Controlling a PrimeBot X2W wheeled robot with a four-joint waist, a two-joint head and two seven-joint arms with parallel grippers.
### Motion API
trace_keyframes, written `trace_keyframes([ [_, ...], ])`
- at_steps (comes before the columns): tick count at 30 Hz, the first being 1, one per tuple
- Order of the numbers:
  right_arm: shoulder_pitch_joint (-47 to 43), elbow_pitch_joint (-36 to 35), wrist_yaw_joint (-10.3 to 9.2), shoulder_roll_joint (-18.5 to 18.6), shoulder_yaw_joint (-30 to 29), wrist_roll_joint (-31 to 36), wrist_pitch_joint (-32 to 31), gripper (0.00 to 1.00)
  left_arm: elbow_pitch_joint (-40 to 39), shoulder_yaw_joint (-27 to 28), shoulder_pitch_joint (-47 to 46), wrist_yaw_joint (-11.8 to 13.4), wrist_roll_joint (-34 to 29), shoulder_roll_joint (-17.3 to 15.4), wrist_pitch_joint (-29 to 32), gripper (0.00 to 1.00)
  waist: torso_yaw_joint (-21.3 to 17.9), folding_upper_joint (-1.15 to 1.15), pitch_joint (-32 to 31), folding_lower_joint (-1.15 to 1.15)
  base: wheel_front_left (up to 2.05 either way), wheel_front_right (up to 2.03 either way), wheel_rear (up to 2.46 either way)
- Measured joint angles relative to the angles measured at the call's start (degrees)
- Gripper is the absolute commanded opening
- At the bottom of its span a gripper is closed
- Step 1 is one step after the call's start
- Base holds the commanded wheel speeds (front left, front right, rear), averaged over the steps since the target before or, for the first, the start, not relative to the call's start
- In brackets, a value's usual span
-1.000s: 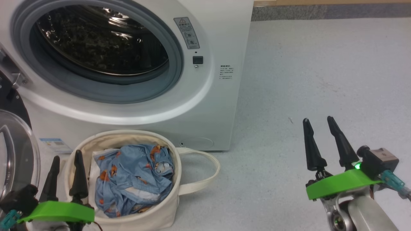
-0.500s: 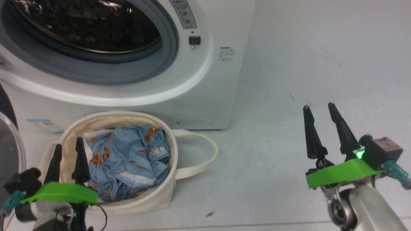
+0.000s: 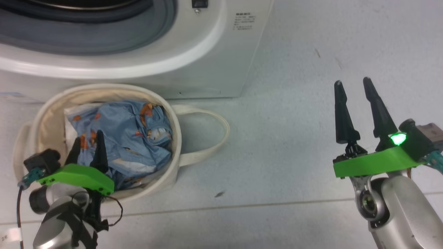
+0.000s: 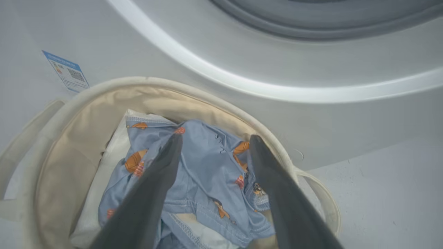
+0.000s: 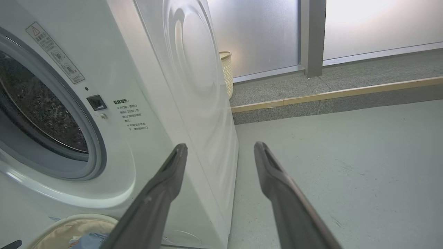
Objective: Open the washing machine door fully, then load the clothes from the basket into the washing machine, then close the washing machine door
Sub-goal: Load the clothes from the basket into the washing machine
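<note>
Clothes [image 3: 121, 135]: thin, limp, likely light; heaped in basket [image 3: 48, 107]; best pinched at a raised fold. Left gripper [image 3: 89, 135]: spread, over basket. Right gripper [image 3: 352, 81]: spread, well apart from basket.

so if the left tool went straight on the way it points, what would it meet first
Probably the clothes in the basket, just ahead of the open left tool; depth is unclear.
</note>
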State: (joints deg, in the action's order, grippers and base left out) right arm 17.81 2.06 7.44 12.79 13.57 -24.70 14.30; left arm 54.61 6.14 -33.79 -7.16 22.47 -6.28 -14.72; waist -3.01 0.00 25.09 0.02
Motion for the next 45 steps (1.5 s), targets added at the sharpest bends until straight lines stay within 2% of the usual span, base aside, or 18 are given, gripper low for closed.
trace_keyframes([
  [4, 0.97, -0.68, 0.00, -0.01, -0.35, 0.37, 0.00, 1.00, 7.88, -1.70, -3.66, 0.00, 2.34, -1.04, 0.08, 1.00, -1.25, 0.00, 3.12, 0.00, 0.00, 0.00, 0.00],
  [9, 2.10, -1.67, 0.00, -0.26, -0.99, 0.52, 0.00, 1.00, 13.11, -3.56, -8.73, 0.00, 4.41, -3.24, 1.09, 1.00, -3.12, 0.00, 6.65, 0.00, 0.00, 0.00, 0.00],
  [15, 3.28, -3.32, 0.00, -0.79, -1.82, 1.08, 0.00, 1.00, 13.82, -6.10, -13.23, 0.00, 9.96, -4.17, 5.89, 1.00, -5.19, 0.00, 11.18, 0.00, 0.00, 0.00, 0.00],
  [28, 4.65, -5.56, 0.00, -1.82, -3.35, 2.50, 0.01, 1.00, 18.40, -11.15, -18.55, 0.15, 11.25, -8.09, 15.66, 1.00, -8.47, 0.00, 18.53, -0.01, 0.00, 0.00, 0.00],
  [33, 4.65, -5.79, 0.00, -2.05, -3.82, 2.52, 0.01, 1.00, 18.95, -12.15, -19.41, 3.09, 10.13, -9.03, 15.38, 1.00, -9.46, 0.00, 19.71, -0.01, 0.00, 0.00, 0.00],
  [34, 4.64, -5.81, 0.00, -2.05, -3.88, 2.52, 0.01, 1.00, 19.03, -12.37, -19.46, 3.09, 10.13, -9.04, 15.57, 0.91, -9.59, 0.00, 19.77, -0.01, 0.00, 0.00, 0.00],
  [35, 4.64, -5.87, 0.00, -2.05, -3.98, 2.52, 0.01, 1.00, 19.07, -12.62, -19.46, 3.08, 10.06, -9.03, 15.71, 0.12, -9.67, 0.00, 19.80, -0.01, 0.00, 0.00, 0.00],
  [36, 4.64, -5.88, 0.00, -2.05, -4.15, 2.53, 0.01, 1.00, 19.14, -12.67, -19.46, 3.07, 10.04, -9.01, 15.84, 0.00, -9.69, 0.00, 19.78, -0.01, 0.00, 0.00, 0.00],
  [41, 4.64, -5.84, 0.00, -2.02, -4.34, 2.53, 0.01, 1.00, 19.33, -13.39, -19.46, 2.52, 9.85, -8.99, 16.01, 0.00, -9.48, 0.00, 19.34, -0.02, 0.00, 0.00, 0.00],
  [45, 4.64, -5.49, 0.00, -2.01, -4.28, 2.59, 0.01, 1.00, 19.61, -13.60, -19.41, 2.01, 9.88, -8.46, 12.79, 0.00, -8.88, 0.00, 18.36, -0.02, 0.00, 0.00, 0.00],
])
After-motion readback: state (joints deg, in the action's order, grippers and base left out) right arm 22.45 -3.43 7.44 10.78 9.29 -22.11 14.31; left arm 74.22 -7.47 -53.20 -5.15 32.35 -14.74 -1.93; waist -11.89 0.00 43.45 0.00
